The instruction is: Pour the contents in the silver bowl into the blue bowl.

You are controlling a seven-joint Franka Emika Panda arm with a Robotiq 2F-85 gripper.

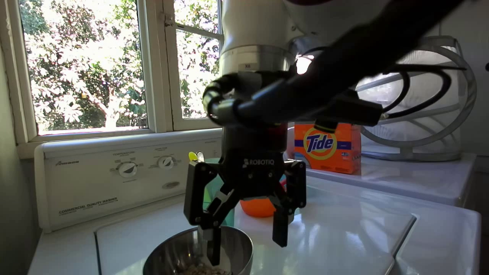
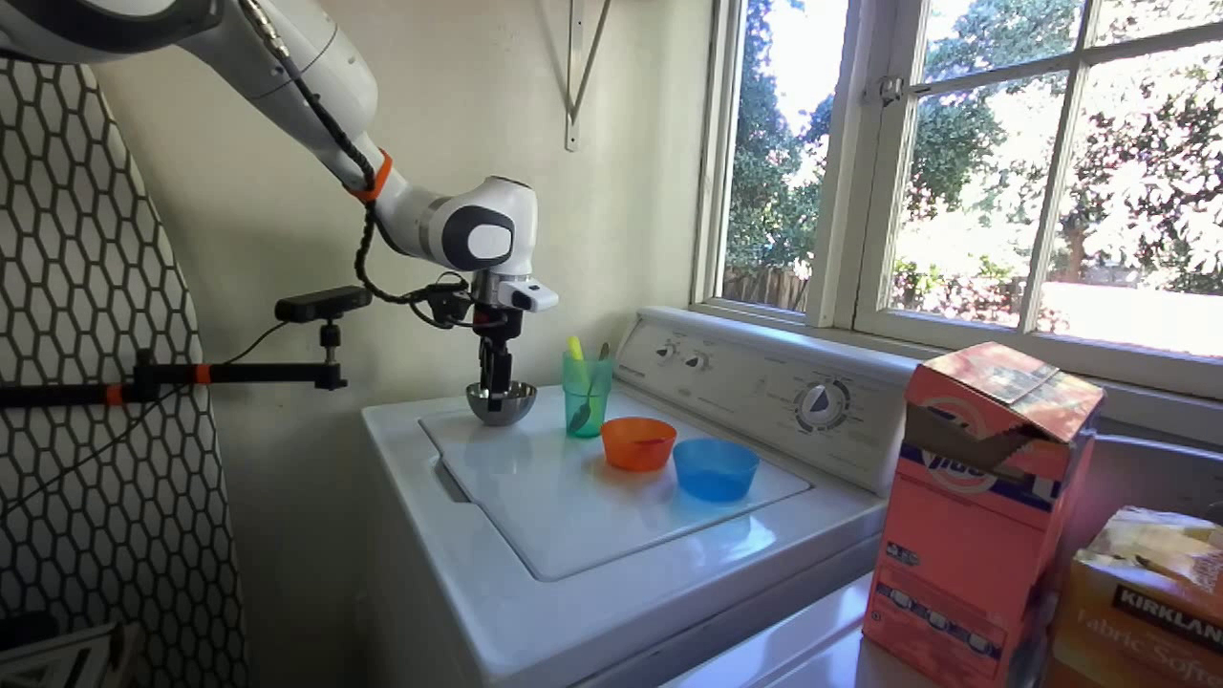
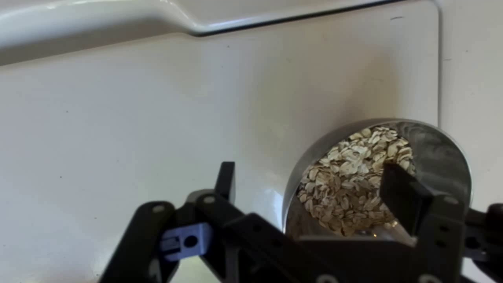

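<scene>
While the fingers (image 3: pixel 402 194) stand wide apart, one over the inside of the silver bowl (image 3: pixel 444 157) and the other outside its rim, contact with the metal is hard to judge. The bowl, holding oat flakes (image 3: pixel 346 188), stands by one edge of the washer lid (image 3: pixel 137 129), near a corner; the black housing (image 3: pixel 361 259) hides its lower part in the wrist view, and in an exterior view the silver bowl (image 1: pixel 235 244) is cut off below. Near a corner at the lid's other end sits the blue bowl (image 2: pixel 717 473), just beside the orange bowl (image 2: pixel 638 454); in an exterior view the fingers and housing cover part of the orange bowl (image 1: pixel 256 208) and most of the teal cup (image 1: pixel 229 219).
</scene>
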